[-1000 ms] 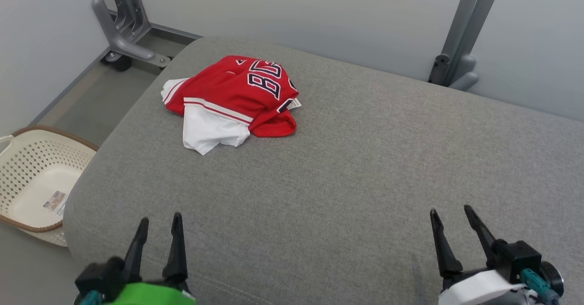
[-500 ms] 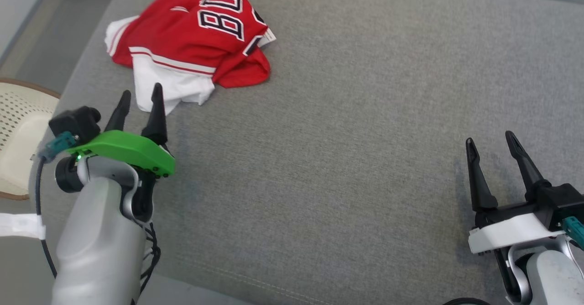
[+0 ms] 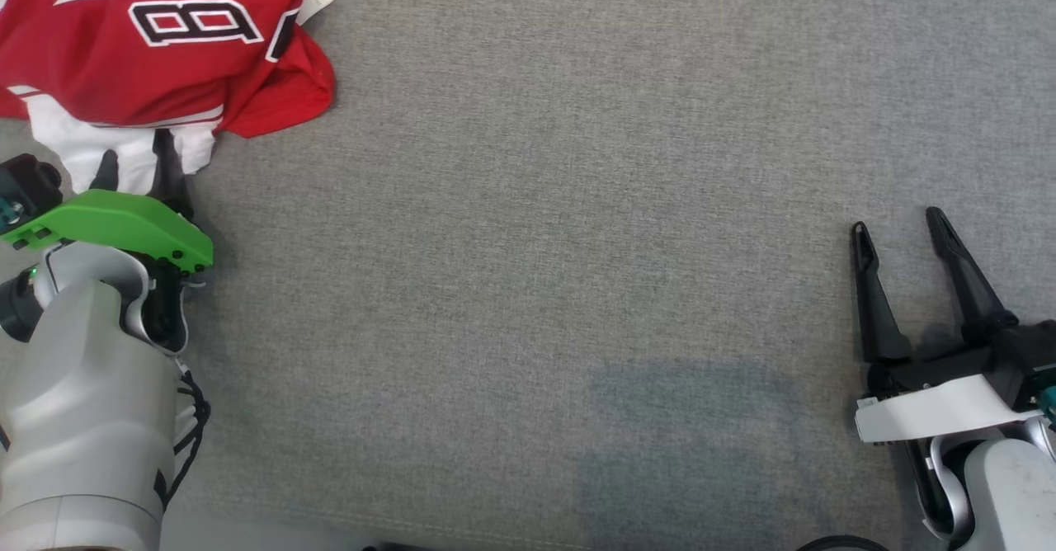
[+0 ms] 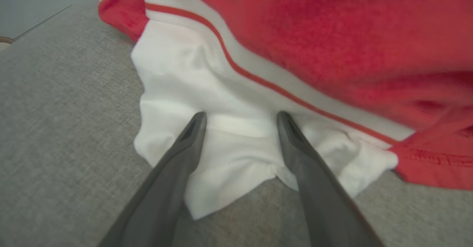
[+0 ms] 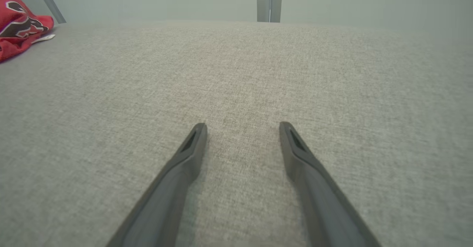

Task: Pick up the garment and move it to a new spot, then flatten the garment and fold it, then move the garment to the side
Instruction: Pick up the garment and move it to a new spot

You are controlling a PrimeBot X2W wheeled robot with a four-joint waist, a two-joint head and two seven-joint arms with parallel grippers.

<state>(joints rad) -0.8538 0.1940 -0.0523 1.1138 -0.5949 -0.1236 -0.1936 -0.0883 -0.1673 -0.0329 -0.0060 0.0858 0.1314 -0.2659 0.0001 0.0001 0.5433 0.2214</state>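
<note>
Left end effector (image 3: 134, 147) advanced, at garment (image 3: 148, 64) edge

1. Light reads bright, even and diffuse across my three cameras.
2. Head view: sharp. A faint broad shadow lies on the grey cushion (image 3: 685, 435) at lower centre, with a soft shadow beside my right gripper (image 3: 897, 218).
3. Left wrist view: the garment (image 4: 314, 36) is blurred, the red part most.
4. Right wrist view: my near fingers (image 5: 177, 173) are soft, and the cushion weave is crisp at mid-distance.

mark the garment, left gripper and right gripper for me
garment (image 3: 107, 68), head view, red panel under the number.
left gripper (image 4: 241, 117), left wrist view, midway between its open fingertips, over the garment's white edge.
right gripper (image 3: 898, 221), head view, midway between its open fingertips.
</note>
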